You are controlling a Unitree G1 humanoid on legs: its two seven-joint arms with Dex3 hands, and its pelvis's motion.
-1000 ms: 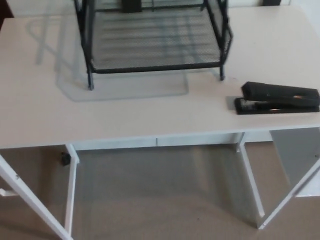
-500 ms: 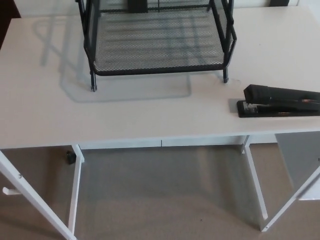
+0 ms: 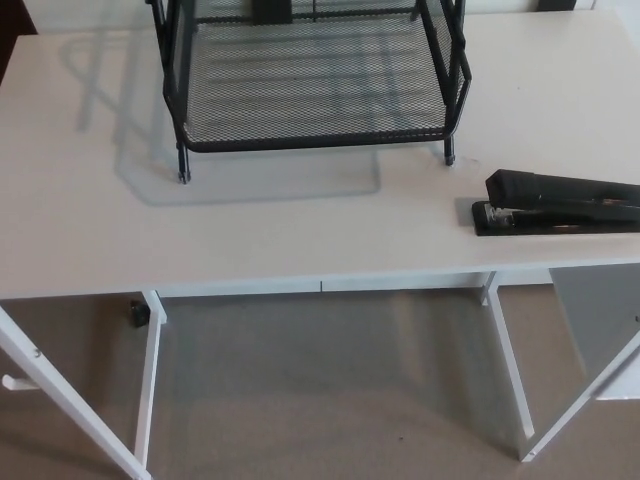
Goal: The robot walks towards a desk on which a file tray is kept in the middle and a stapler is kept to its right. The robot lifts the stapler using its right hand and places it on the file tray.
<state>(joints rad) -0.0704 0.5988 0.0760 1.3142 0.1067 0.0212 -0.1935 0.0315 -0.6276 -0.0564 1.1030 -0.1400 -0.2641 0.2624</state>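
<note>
White desk (image 3: 300,230) is topped by 1 mesh tray (image 3: 315,140); 1 stapler (image 3: 560,203), seemingly closed, is laid apart, rightward. Neither of the 2 hands is shown, so their state cannot be told.

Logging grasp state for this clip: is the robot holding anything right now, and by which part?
Nothing is held: the stapler lies on the desk, right of the file tray, and neither hand is in view.
</note>
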